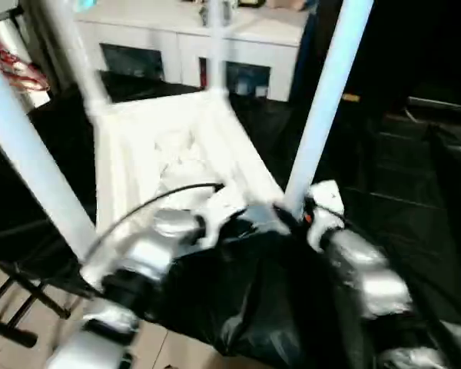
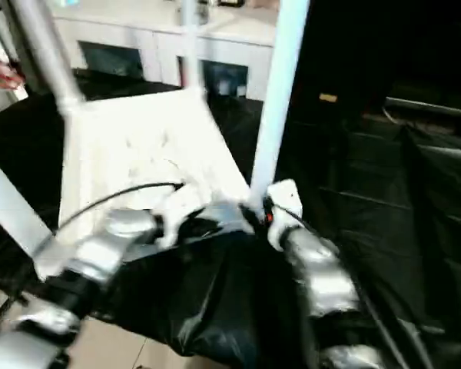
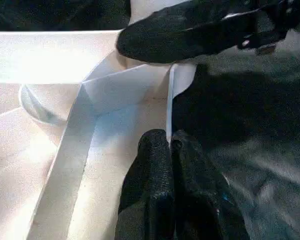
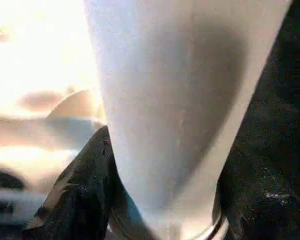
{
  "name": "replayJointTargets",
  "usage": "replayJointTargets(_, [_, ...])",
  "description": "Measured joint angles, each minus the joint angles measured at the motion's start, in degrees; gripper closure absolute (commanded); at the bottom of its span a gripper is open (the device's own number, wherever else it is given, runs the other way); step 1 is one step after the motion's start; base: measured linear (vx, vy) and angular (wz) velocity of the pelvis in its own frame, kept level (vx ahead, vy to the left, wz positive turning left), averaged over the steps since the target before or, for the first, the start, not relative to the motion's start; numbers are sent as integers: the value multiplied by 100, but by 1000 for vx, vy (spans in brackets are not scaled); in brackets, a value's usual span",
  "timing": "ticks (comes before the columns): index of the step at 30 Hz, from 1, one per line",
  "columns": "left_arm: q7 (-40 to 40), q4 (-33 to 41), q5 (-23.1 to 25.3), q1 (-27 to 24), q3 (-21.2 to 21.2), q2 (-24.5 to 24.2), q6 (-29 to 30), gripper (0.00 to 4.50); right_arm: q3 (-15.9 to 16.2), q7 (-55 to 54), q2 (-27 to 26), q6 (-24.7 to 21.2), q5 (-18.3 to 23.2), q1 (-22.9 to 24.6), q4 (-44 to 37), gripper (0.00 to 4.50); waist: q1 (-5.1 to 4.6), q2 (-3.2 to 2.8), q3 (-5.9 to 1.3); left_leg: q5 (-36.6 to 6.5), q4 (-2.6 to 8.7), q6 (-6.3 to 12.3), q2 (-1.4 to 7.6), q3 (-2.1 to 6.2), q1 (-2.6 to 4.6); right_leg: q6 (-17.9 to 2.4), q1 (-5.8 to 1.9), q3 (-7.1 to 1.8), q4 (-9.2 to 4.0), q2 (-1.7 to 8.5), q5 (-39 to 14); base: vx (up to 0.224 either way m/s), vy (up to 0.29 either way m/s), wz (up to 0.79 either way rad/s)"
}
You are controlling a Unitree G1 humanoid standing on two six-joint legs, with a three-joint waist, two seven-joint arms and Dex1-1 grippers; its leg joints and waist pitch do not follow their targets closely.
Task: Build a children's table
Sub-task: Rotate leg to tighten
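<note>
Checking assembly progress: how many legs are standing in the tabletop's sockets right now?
4. Near left leg, far left leg, far right leg, and near right leg, at whose base the right gripper sits. All stand up from the upturned tabletop.

The four legs of the children's table [image 1: 177, 165] run out past the picture edges, so their far ends cannot be seen. Beside the right gripper [image 4: 115, 200], the leg [image 4: 180, 100] has one dark finger [image 4: 85, 190] visible on each side of it. Between the left gripper [image 3: 171, 150] fingers, the rim edge [image 3: 169, 107] disappears from view.
</note>
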State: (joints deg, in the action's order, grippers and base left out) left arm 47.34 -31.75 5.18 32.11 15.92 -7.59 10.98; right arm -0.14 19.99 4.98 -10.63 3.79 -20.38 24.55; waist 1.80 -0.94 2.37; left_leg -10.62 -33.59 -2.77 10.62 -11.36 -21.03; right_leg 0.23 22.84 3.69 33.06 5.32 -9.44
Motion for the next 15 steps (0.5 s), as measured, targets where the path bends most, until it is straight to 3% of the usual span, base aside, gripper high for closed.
replayJointTargets(2, [-49, -1, 28, 0, 2, 26, 0, 450, -15, -99, -38, 12, -2, -10, 18, 146, 1, -2, -1, 0, 3, 0, 0, 2, 1, 1, -1, 1, 0, 0, 0, 0, 0, 0])
replayJointTargets(8, [-9, 0, 79, -1, 48, 20, -72, 450, -17, -70, -84, 4, 20, 27, -51, 83, 0, -8, -5, 0, 5, 0, 0, 3, -2, 1, 1, 1, 0, -1, 0, 0, 0, 0])
replayJointTargets(11, [0, 14, 79, 0, 71, 15, -105, 450, -14, 121, -2, -1, 22, 105, -162, 77, 5, -10, -4, 0, 9, 0, 0, 3, -3, 1, 3, 2, 0, -1, 1, 0, 0, 0])
replayJointTargets(15, [59, 83, 78, -2, 189, 37, -149, 450, 2, 945, 615, -16, 271, 355, -436, 77, 82, -15, 0, 0, 12, 0, 0, -2, -17, 4, -1, -5, 0, 0, -1, 0, 0, 0])
